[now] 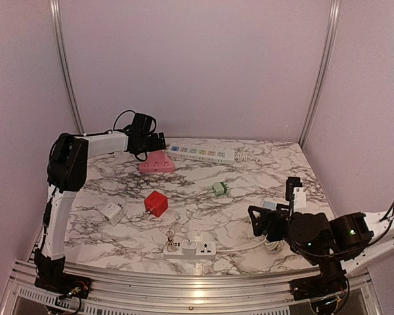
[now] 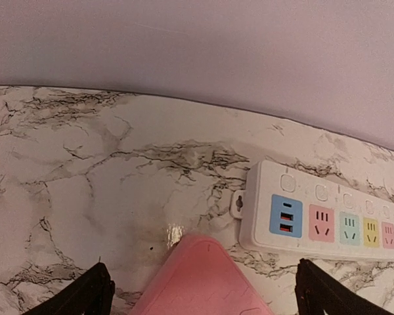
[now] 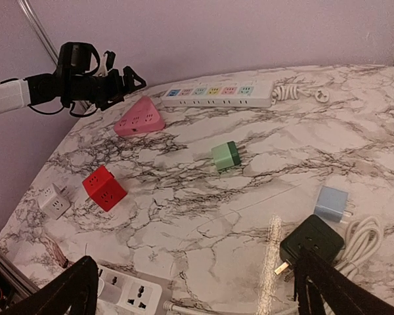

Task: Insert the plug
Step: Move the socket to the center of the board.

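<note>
A green plug (image 1: 219, 189) (image 3: 226, 156) lies mid-table. A dark plug block (image 3: 312, 244) with a metal prong and a pale blue plug (image 3: 331, 203) lie near my right gripper (image 1: 266, 222) (image 3: 197, 292), which hangs open and empty above the table's front right. A small white socket strip (image 1: 192, 248) (image 3: 128, 294) lies at the front edge. My left gripper (image 1: 156, 141) (image 2: 203, 298) is open at the back left, just above a pink triangular socket block (image 1: 156, 163) (image 2: 200, 282), holding nothing.
A long white strip (image 1: 202, 153) (image 2: 328, 216) with coloured sockets lies along the back wall. A red cube socket (image 1: 156, 203) and a white cube socket (image 1: 111, 212) sit left of centre. A coiled white cable (image 3: 361, 239) lies at the right.
</note>
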Controlling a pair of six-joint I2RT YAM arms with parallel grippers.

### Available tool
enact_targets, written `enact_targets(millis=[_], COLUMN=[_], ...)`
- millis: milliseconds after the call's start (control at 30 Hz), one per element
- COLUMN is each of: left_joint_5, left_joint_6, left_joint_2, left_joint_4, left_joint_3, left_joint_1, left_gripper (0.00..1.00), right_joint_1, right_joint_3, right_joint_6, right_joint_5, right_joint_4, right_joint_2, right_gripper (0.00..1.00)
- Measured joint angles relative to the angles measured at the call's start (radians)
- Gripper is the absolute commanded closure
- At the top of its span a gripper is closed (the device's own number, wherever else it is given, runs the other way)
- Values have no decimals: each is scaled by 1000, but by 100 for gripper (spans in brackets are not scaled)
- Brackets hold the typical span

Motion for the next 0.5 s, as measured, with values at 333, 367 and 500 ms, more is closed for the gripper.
enact_targets(millis=[333,367,500], left_joint_5=[-26,-26,-23], left_joint_6=[59,60,62], left_joint_2=[71,75,93], left_joint_4=[3,3,11], left_joint_3=[41,47,59], left_joint_1=[12,13,16], left_gripper=[1,1,1], right_joint_1=[0,0,0], right_joint_3=[-31,-34,-39], right_joint_6=[23,28,42], right_joint_5=[-1,-1,-3], right_joint_4=[-32,-34,-39], right_joint_2=[-105,-105,-90], right_gripper=[2,2,1])
